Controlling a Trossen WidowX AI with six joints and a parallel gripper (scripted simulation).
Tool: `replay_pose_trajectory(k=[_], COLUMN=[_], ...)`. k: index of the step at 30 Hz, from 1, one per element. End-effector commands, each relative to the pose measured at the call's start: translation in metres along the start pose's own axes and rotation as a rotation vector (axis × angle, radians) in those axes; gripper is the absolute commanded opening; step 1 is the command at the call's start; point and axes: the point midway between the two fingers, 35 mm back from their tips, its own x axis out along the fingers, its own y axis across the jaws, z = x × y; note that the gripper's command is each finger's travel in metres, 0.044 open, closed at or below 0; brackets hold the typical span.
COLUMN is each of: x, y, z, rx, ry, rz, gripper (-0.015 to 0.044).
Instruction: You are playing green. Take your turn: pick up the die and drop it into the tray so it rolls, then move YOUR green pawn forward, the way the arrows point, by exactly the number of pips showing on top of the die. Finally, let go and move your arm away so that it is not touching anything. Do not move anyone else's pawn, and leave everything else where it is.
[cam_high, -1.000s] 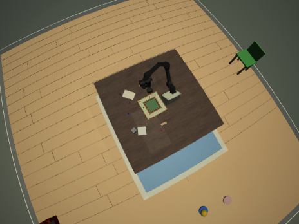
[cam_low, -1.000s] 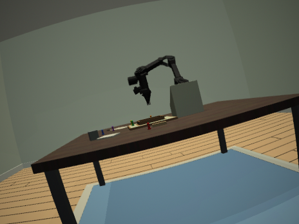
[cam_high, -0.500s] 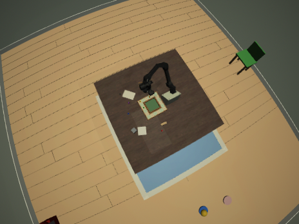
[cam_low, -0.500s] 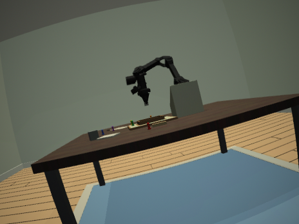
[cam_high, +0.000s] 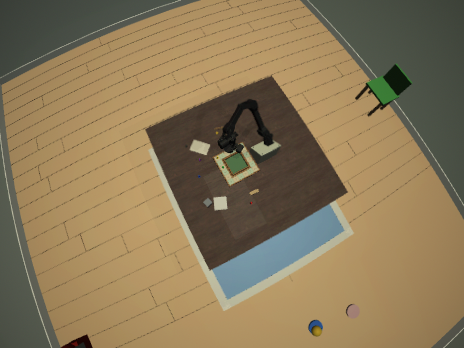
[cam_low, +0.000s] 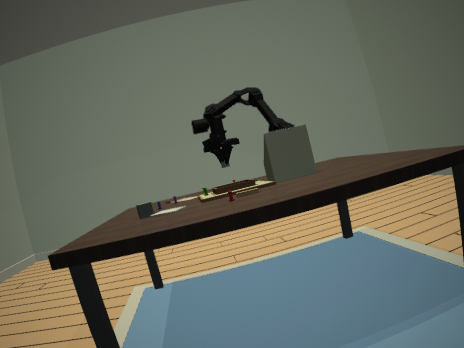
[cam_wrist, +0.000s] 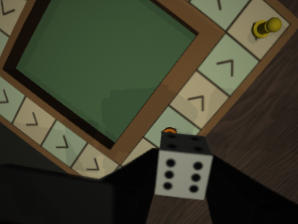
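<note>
My gripper (cam_high: 240, 148) (cam_low: 225, 164) (cam_wrist: 181, 158) is shut on the white die (cam_wrist: 175, 192), held above the board (cam_high: 253, 169) (cam_wrist: 240, 65) and near one corner of the tray in the wrist view. The die's side facing the wrist camera shows six pips; its darker side shows four. The tray (cam_low: 232, 188) (cam_wrist: 167, 95), with a green floor and brown walls, is in the middle of the board and looks empty where it shows. The green pawn (cam_low: 205, 191) stands upright on the board, toward its left end in the exterior view; it is not in the wrist view.
A yellow pawn (cam_wrist: 267, 26) stands on a corner square. An orange pawn (cam_wrist: 170, 131) is mostly hidden behind the die. Red (cam_high: 251, 203) (cam_low: 231, 196), blue (cam_high: 199, 176) (cam_low: 159, 205) and purple (cam_low: 175, 199) pawns stand off the board, near a grey block (cam_high: 207, 202) and pale pads (cam_high: 200, 147).
</note>
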Motion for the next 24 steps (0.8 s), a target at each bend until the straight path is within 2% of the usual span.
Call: replay_pose_trajectory(k=[1, 24], x=[0.007, 0.026], y=[0.016, 0.084], z=[0.011, 0.054], rx=[-0.175, -0.955], ry=[0.008, 0.012], rz=[0.010, 0.014], gripper=[0.0000, 0.0000])
